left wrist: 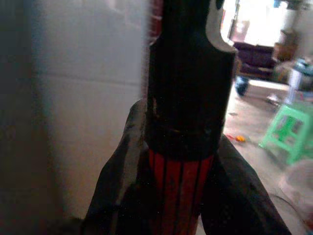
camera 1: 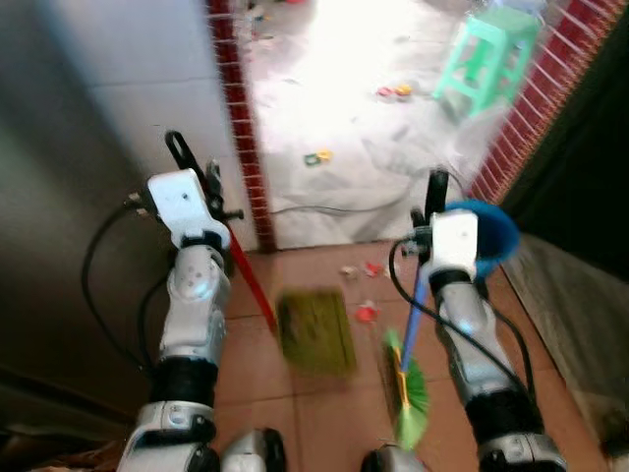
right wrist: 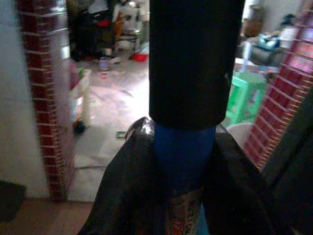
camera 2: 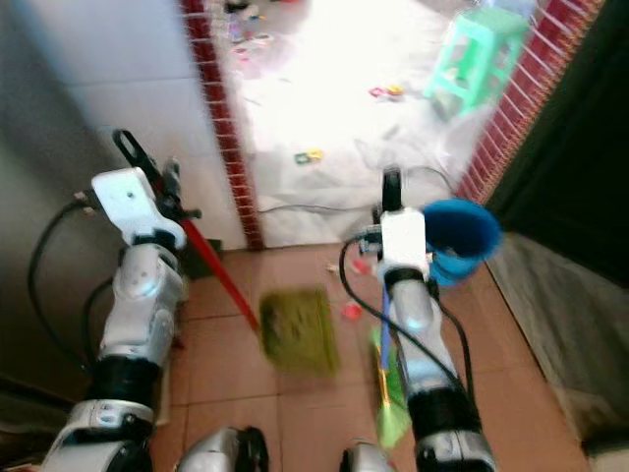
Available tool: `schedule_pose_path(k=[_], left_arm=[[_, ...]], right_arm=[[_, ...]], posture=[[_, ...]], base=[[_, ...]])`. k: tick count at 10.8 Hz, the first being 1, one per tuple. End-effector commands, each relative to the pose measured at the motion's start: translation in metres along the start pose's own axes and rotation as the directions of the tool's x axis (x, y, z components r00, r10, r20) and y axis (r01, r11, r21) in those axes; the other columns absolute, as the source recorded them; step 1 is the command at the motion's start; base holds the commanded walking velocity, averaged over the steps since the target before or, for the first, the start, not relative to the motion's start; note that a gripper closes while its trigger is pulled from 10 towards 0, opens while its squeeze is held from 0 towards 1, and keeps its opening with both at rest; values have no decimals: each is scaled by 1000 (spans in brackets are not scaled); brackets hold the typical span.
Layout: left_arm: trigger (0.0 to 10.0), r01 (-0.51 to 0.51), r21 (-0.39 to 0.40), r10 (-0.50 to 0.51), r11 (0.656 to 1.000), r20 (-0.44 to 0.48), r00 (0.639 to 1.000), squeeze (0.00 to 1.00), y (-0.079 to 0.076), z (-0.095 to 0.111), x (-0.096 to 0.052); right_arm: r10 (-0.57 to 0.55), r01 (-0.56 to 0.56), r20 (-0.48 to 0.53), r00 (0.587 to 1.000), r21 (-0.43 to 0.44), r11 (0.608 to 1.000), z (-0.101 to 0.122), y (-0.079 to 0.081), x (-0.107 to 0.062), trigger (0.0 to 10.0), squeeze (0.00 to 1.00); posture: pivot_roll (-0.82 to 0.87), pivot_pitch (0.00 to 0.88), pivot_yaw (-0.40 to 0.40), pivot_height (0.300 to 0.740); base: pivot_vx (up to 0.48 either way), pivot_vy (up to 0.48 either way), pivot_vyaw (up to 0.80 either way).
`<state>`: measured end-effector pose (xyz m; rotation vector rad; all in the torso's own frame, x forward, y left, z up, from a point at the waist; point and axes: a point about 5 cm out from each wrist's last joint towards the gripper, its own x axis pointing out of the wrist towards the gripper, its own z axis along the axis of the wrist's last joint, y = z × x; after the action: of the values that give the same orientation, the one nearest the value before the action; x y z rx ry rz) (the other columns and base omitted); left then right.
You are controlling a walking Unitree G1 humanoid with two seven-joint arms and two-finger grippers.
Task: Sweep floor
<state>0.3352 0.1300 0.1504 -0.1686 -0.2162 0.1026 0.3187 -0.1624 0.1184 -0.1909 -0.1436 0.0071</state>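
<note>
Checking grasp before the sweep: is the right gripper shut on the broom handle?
Shut. In the right wrist view the right gripper has both black fingers pressed against the blue broom handle.

The two head views look forward and steeply down over both raised arms onto the tiled floor ahead, toward a bright doorway; the right eye view frames the same scene slightly shifted. The left wrist view sits very close behind the left gripper, facing along its fingers, which clamp the red dustpan handle. The right wrist view sits equally close behind the right gripper, which clamps the blue broom handle. All four share the green stool beyond the grippers.
</note>
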Motion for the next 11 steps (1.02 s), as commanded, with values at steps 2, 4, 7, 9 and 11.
schedule_pose_path(k=[2, 4, 7, 9, 11], left_arm=[[10000, 11, -11, -11, 1000, 68, 998, 0, -6, 16, 5], [10000, 11, -11, -11, 1000, 55, 998, 0, -8, 14, 3], [10000, -8, 0, 8, 1000, 58, 998, 0, -6, 15, 5], [10000, -41, -6, 42, 999, 89, 995, 0, 0, 21, 8], [10000, -95, -2, 95, 995, 123, 988, 0, 9, 31, 12]], right_arm=[[-6, 6, 15, 1000, -24, 1000, 3, -7, 3, 10000, 0], [17, -11, 71, 997, -80, 997, 11, -8, 5, 10000, 0], [50, -38, 105, 993, -118, 992, 17, -6, 9, 10000, 0], [60, -48, 103, 993, -118, 992, 16, -4, 9, 10000, 0], [65, -52, 107, 992, -118, 992, 16, -3, 9, 10000, 0]], posture=[[-96, 36, 70, 740], [-104, 31, 71, 740], [-106, 23, 68, 740], [-105, 19, 67, 740], [-105, 13, 66, 740]], base=[[0, -467, -416], [0, -459, 0], [0, -376, 0], [0, 0, 0], [0, 0, 0]])
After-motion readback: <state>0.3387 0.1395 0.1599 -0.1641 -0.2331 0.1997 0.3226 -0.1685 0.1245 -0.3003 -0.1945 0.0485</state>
